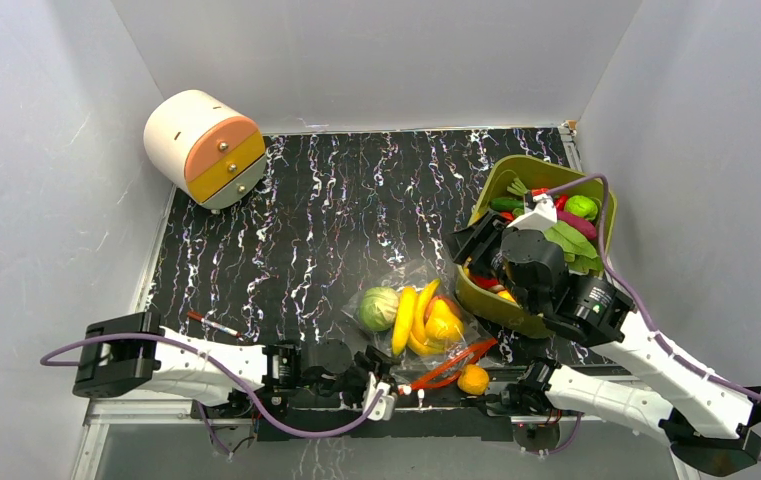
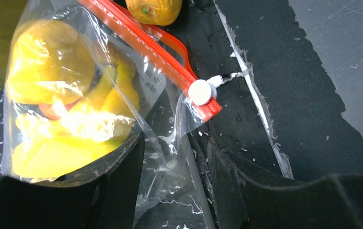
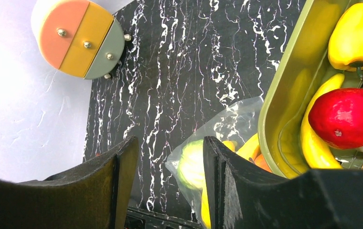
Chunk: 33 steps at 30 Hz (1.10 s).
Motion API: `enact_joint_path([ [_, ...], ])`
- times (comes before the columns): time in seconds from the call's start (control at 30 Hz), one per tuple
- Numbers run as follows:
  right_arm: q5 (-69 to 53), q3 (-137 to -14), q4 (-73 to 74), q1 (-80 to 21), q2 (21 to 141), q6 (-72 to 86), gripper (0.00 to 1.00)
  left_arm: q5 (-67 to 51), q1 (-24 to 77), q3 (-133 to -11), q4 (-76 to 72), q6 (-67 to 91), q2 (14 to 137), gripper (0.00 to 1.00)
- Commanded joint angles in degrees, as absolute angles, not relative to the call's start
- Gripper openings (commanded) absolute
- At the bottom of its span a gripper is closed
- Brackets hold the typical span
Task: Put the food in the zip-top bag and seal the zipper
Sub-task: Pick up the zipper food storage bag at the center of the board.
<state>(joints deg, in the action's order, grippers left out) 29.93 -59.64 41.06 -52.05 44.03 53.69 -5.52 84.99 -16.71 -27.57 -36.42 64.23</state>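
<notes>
Straddling zip-top bag [image 2: 153,88] corner: left end effector [image 2: 174,162] half-open, gripping nothing | right end effector [image 3: 170,152] half-open, empty

the top camera sits high up and looks down on the whole table [image 1: 356,200]. the left wrist camera is very close to the zip-top bag [image 2: 50,71], which fills the left of its frame. the right wrist camera looks down from higher, with the tub [image 3: 284,95] at the right and the round drawer box [image 3: 77,38] at the upper left. all three views share the bag.
</notes>
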Motion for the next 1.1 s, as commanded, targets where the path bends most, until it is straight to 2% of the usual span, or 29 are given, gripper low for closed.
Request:
enact_joint_path([
  [0.0,32.6,-61.0,40.0,-51.8,44.1,53.7,0.50,-7.7,85.3,-16.5,-34.6,-38.2,65.6,0.50],
  [0.43,29.0,-57.3,39.0,-51.9,43.8,56.7,0.51,-9.9,85.3,-17.9,-40.7,-39.6,70.4,0.38],
  [0.5,27.7,-56.7,39.6,-51.9,43.7,58.7,0.53,-10.0,85.3,-18.5,-41.0,-39.8,70.7,0.28],
  [0.57,27.5,-57.1,44.0,-51.9,43.8,65.5,0.55,-9.8,85.3,-18.7,-41.8,-39.5,70.0,0.10],
  [0.67,27.0,-59.9,53.9,-51.9,44.5,72.2,0.56,-8.1,85.3,-18.7,-42.6,-38.0,68.0,0.00],
  [0.87,24.0,-63.0,77.4,-51.9,44.8,85.9,0.57,-1.0,84.7,-18.4,-43.0,-30.3,63.0,0.00],
  [1.07,17.6,-58.7,78.3,-51.9,37.4,91.2,0.56,7.7,83.6,-18.8,-41.7,-24.7,60.2,0.00],
])
